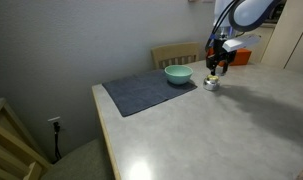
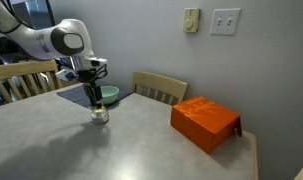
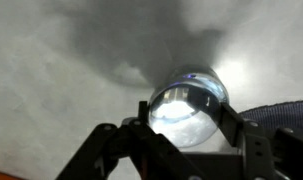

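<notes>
Two jaws: still well open on a small shiny lid (image 3: pixel 186 108), gripping it; the dark fingers (image 3: pixel 119 145) stand one on each side of it in the wrist view.
Lid against the jaws: squarely between them, its closed, shiny top facing up at the wrist camera, its sides touching both fingers.
Lid's place: held in the jaws, just above an open silvery pot that stands on the pale counter (image 1: pixel 226 130).
Pot in both exterior views: a small silvery thing (image 1: pixel 211 84) (image 2: pixel 99 116) just below the tips of the jaws, which come down on it from above.
Nearest neighbour: a teal bowl (image 1: pixel 178 74) (image 2: pixel 109 95), just beside the pot and apart from it.
Under the bowl: a dark grey mat (image 1: pixel 141 92); the pot stands off the mat, near its edge, and a strip of the mat (image 3: pixel 281 108) shows at the side of the wrist view.
Further off: an orange box (image 2: pixel 204 123) on the same counter, well apart from the pot.
Behind the counter: a wooden chair (image 2: pixel 161 87) against the wall.
On the wall: two plates, a beige one (image 2: pixel 192 20) and a white switch plate (image 2: pixel 226 20).
</notes>
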Available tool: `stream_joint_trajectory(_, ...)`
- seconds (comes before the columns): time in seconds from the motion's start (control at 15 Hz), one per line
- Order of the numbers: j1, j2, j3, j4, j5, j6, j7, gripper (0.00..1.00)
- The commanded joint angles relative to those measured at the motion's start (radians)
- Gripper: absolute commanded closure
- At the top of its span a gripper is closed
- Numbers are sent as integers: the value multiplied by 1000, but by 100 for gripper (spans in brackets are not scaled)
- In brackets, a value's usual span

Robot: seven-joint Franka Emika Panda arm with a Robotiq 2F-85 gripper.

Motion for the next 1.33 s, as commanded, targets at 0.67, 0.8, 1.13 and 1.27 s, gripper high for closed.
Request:
stream_joint_trajectory(0.67, -36, 73, 34, 75, 81, 14, -217, 56)
stream_joint_trajectory(0.8, -51, 73, 38, 77, 93, 20, -230, 56)
stream_joint_trajectory(1.13, -110, 101, 74, 117, 180, -18, -345, 56)
stream_joint_trajectory(1.27, -137, 115, 98, 133, 222, -41, -410, 56)
